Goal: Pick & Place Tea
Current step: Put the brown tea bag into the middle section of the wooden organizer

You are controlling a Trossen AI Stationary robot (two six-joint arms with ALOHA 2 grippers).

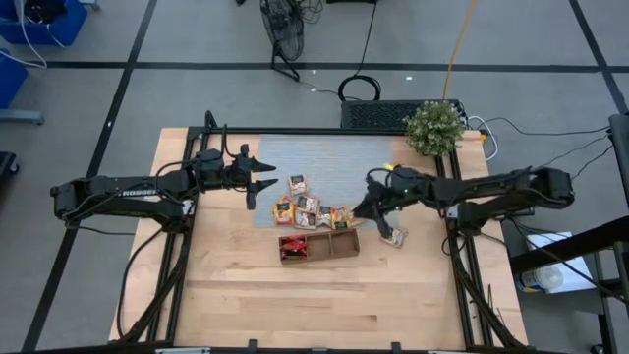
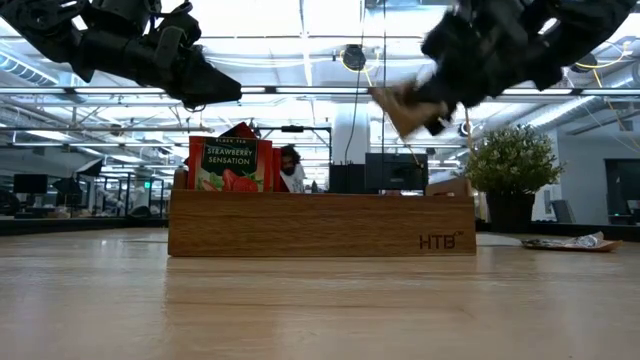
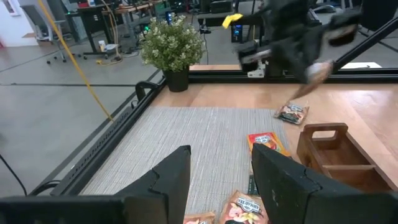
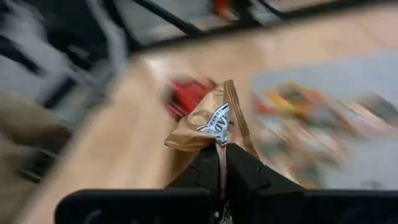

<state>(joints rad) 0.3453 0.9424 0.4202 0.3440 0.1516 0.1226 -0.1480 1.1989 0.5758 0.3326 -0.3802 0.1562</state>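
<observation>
My right gripper (image 4: 222,152) is shut on a tan tea packet (image 4: 208,118), and in the low view it (image 2: 432,112) hangs with that packet (image 2: 398,105) above the right end of the wooden tray (image 2: 320,225). Red packets (image 2: 232,165) stand upright in the tray's left compartment (image 1: 293,246). More tea packets (image 1: 307,206) lie flat on the grey mat, and one (image 1: 393,236) lies on the wood to the right of the tray. My left gripper (image 1: 261,179) waits open above the mat's left edge, its fingers (image 3: 177,177) holding nothing. My right gripper pinches the tan packet by one edge (image 4: 222,142) between its two fingertips. The packet sticks out past the fingers, bent and crumpled. It is lifted clear of the table and the tray.
A potted plant (image 1: 433,126) stands at the table's far right corner, beside the grey mat (image 1: 329,157). The tray's middle and right compartments (image 1: 344,243) show bare wood. Bare wooden table (image 1: 324,305) stretches toward the near edge.
</observation>
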